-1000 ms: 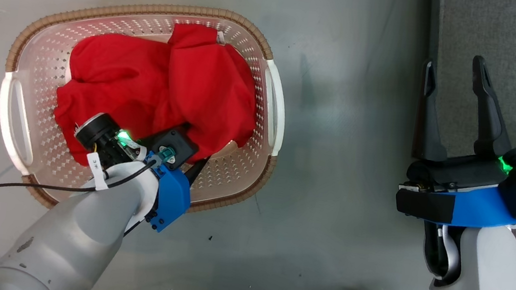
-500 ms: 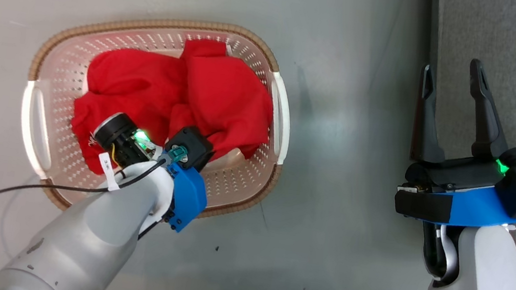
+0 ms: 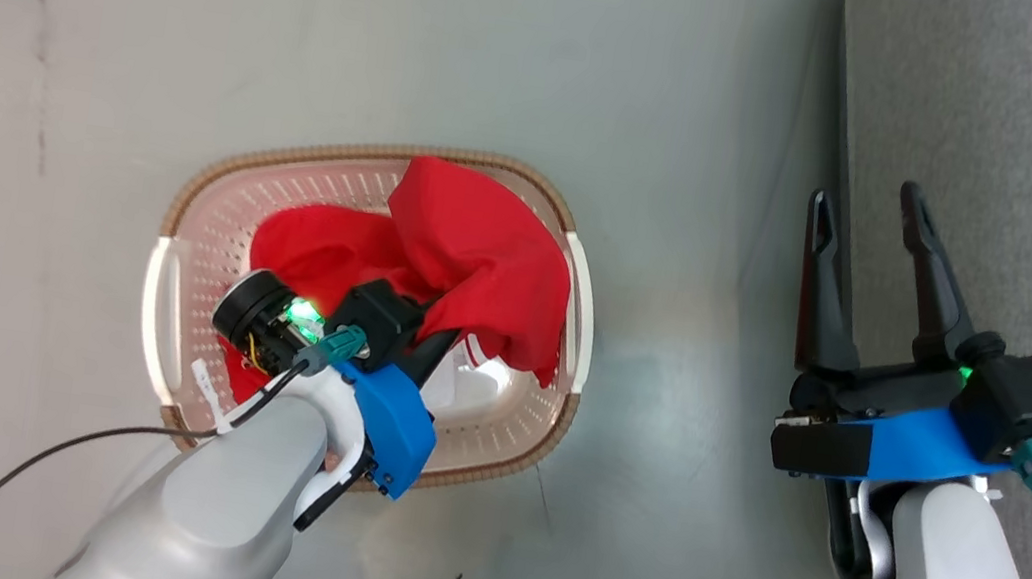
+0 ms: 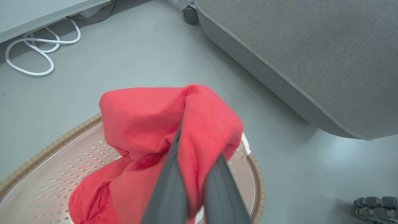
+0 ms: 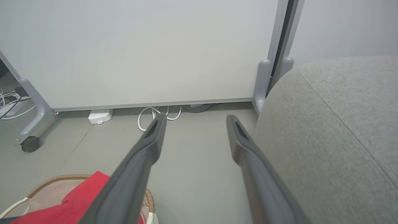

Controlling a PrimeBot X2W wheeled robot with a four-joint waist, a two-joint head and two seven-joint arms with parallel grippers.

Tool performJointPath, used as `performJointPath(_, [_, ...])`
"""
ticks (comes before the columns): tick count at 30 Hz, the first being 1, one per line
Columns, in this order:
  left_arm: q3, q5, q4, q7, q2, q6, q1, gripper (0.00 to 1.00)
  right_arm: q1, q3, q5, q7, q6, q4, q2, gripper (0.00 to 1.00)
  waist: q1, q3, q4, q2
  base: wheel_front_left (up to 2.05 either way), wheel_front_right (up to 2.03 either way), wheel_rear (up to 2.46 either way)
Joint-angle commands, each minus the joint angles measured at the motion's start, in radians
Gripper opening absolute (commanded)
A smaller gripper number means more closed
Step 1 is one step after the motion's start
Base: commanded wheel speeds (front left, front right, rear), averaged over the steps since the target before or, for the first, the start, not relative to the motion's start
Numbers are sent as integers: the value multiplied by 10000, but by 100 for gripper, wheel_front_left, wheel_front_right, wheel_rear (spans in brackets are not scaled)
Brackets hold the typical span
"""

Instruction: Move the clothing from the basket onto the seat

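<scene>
No clothing (image 3: 482,244) lies on the seat (image 3: 1005,116) yet: left gripper (image 4: 197,155) fingers clamp a bunch over the basket (image 3: 212,227), right gripper (image 3: 868,198) fingers spread, empty.

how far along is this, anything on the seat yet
Nothing delivered: the visible seat is bare. In hand: the left tool is shut on red clothing, raised over the basket. Left: carry it over, then fetch the rest. The right tool is open beside the seat.

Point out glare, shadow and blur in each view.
Head view: pale sheen on the floor beside the basket, bright spot on its bare bottom. Left wrist view: fingers soft near the lens, clothing sharp. Right wrist view: flat, even light on the seat.
</scene>
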Motion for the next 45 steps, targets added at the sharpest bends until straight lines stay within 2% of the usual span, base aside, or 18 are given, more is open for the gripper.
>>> performJointPath(1, [264,79,-239,-35,55,14,237,0,120,24,-19,-11,-7,79,-16,100,1,-594,201,0,0,0,0])
performJointPath(8, [1432,573,-1403,-36,50,24,1038,0,624,67,34,-11,-7,382,-16,100,1,-1773,422,0,0,0,0])
performJointPath(23, [2659,1370,-3039,-36,8,-31,1636,0,1596,191,268,-10,-7,744,-14,100,1,-3909,608,0,0,0,0])
performJointPath(33, [2358,1417,-3671,-36,-112,-46,1314,0,2277,356,522,-10,-7,905,-14,100,1,-4976,703,0,0,0,0])
performJointPath(45, [1794,1091,-3577,-36,-4,-49,1273,0,2714,531,744,-10,-7,926,-14,100,1,-5616,732,0,0,0,0])
